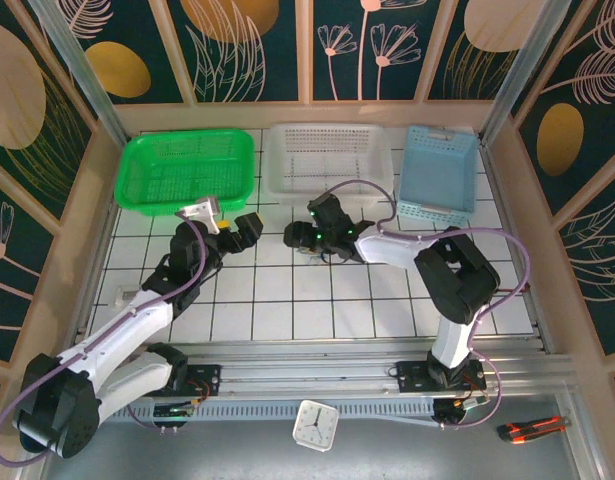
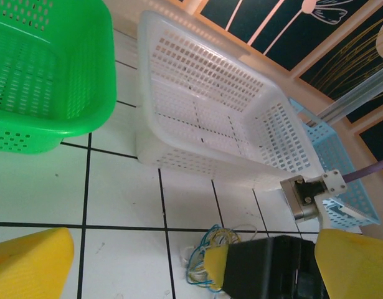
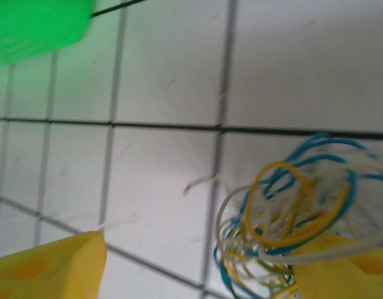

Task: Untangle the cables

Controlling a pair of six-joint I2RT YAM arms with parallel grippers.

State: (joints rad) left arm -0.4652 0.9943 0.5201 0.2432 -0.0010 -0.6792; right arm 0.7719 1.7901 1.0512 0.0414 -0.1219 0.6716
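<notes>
The cables point(image 3: 291, 218) are a small tangle of thin white, blue and yellow loops lying on the white tiled table. My right gripper point(image 3: 200, 249) is open around it. The tangle rests against its right yellow finger point(image 3: 344, 268), and the left finger point(image 3: 54, 268) stands well clear. In the left wrist view the cables point(image 2: 203, 255) lie beside the right gripper's yellow fingertip point(image 2: 217, 266). My left gripper point(image 2: 194, 249) is wide open with nothing between its fingers, facing the tangle from the left. From above, the left gripper point(image 1: 245, 232) and the right gripper point(image 1: 307, 240) are close together at mid-table.
Three baskets line the back of the table: green point(image 1: 187, 170), white point(image 1: 327, 160) and light blue point(image 1: 439, 170). The white basket point(image 2: 210, 93) is just beyond the tangle. A small clock point(image 1: 315, 424) and an orange-handled tool point(image 1: 532, 428) lie in front of the arm bases.
</notes>
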